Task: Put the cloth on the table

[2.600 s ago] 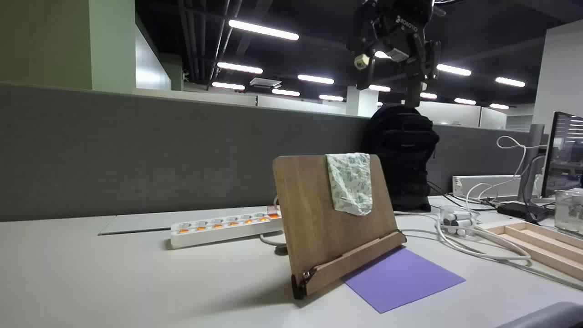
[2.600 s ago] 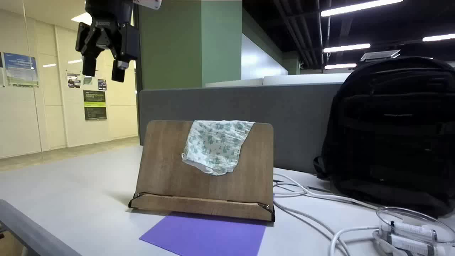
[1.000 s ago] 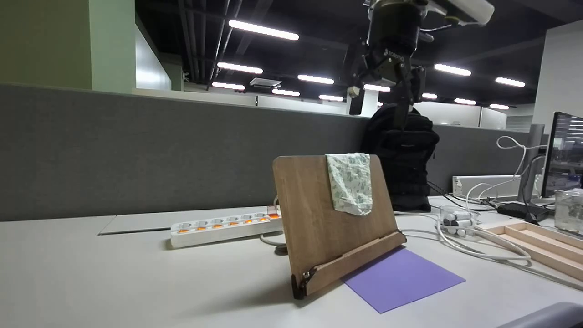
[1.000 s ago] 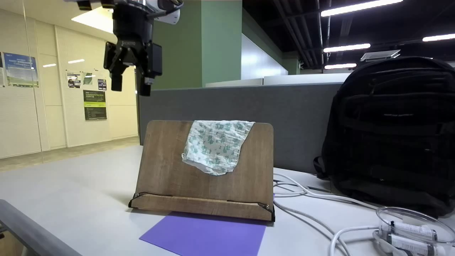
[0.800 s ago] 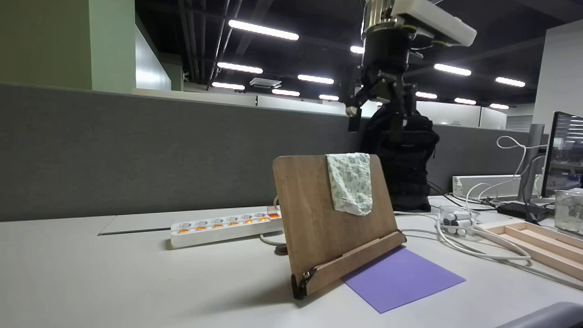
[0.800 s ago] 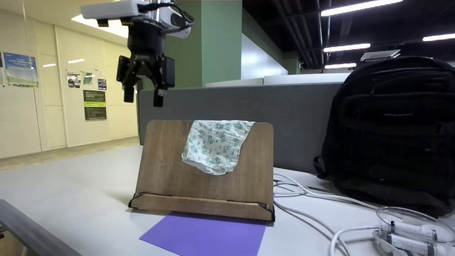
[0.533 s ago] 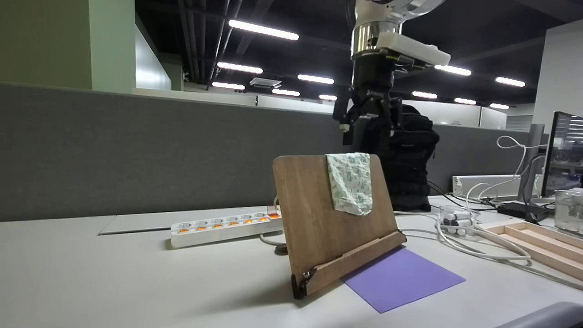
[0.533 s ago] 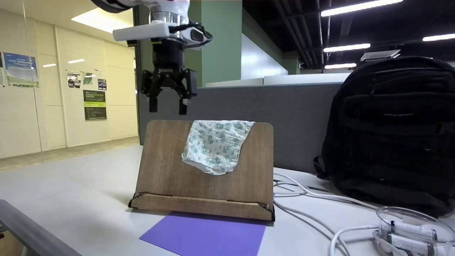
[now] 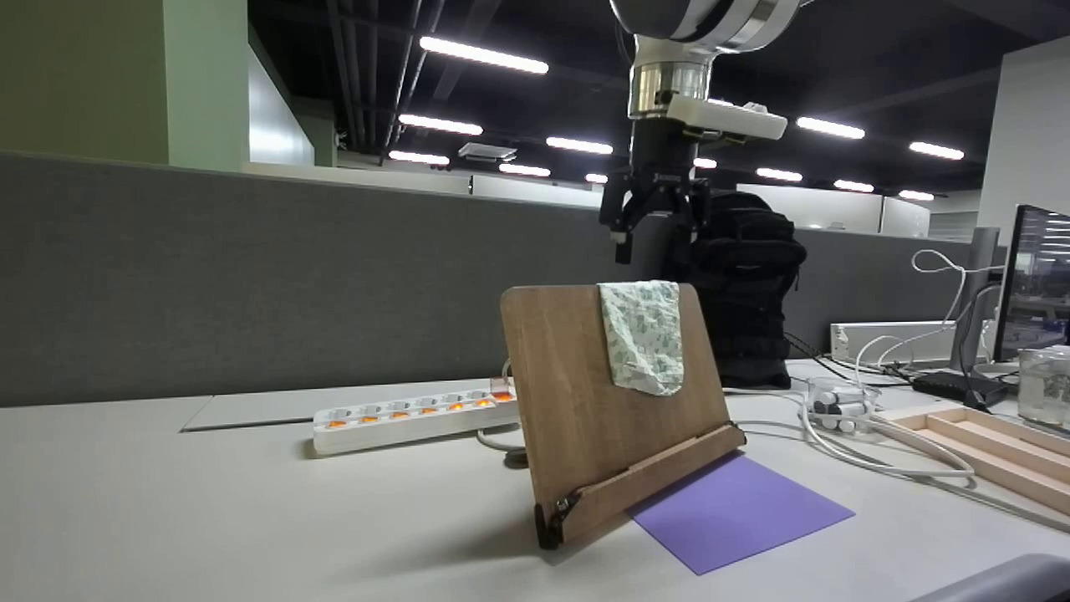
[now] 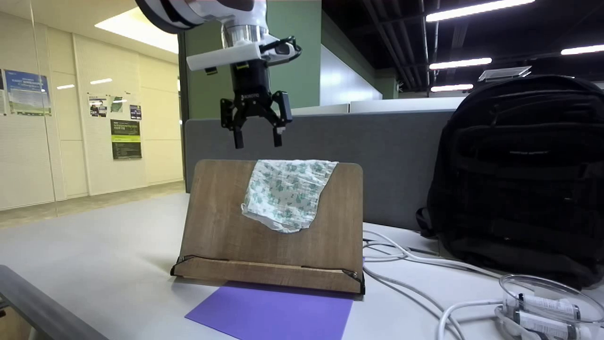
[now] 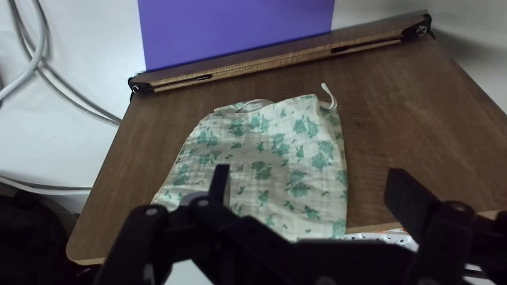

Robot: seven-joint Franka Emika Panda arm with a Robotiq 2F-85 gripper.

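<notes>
Mint-green and white, the cloth (image 9: pixel 644 343) drapes over the top edge of the tilted wooden stand (image 9: pixel 598 426) in an exterior view; the stand and a white power strip (image 9: pixel 414 428) are on the pale surface (image 9: pixel 209 518). In an exterior view the claw (image 10: pixel 258 141) hangs spread and released above the stand, apart from the cloth. In the wrist view one finger (image 11: pixel 218 184) shows in front of the cloth, the other in front of the stand

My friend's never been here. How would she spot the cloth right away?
On the white table is a brown wooden stand. Over its top edge hangs the cloth: pale and crinkly with green prints, unlike the plain purple sheet lying flat below.
</notes>
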